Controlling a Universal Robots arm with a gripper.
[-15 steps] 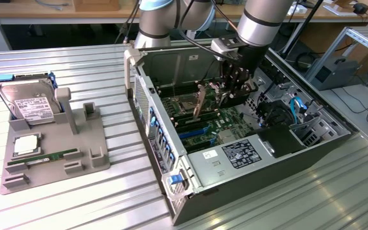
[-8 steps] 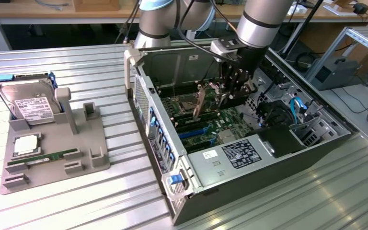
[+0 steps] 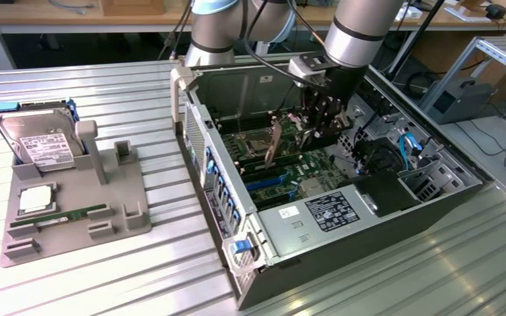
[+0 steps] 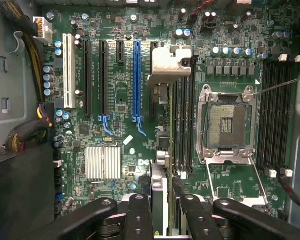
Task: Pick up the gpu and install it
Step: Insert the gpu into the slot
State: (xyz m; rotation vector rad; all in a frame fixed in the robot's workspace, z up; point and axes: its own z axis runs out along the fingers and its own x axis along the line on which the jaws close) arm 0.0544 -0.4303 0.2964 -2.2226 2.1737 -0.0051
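We count one open computer case [image 3: 323, 217] with one green board [image 4: 140, 100] inside. One gripper [image 3: 319, 115] holds one gpu [image 4: 162, 200]. On the board we see one blue slot [image 4: 137, 80] and one white slot [image 4: 67, 70]. One grey stand [image 3: 77, 204] holds one hard drive [image 3: 37, 141] and one RAM stick [image 3: 60, 217].

Arm reaches down from 12 o'clock in exterior view, wrist near vertical, gripper [image 3: 316, 125] pointing straight down. Fingers [image 4: 140, 220] part closed, clamped on gpu [image 4: 162, 115] held edge-on between pads.
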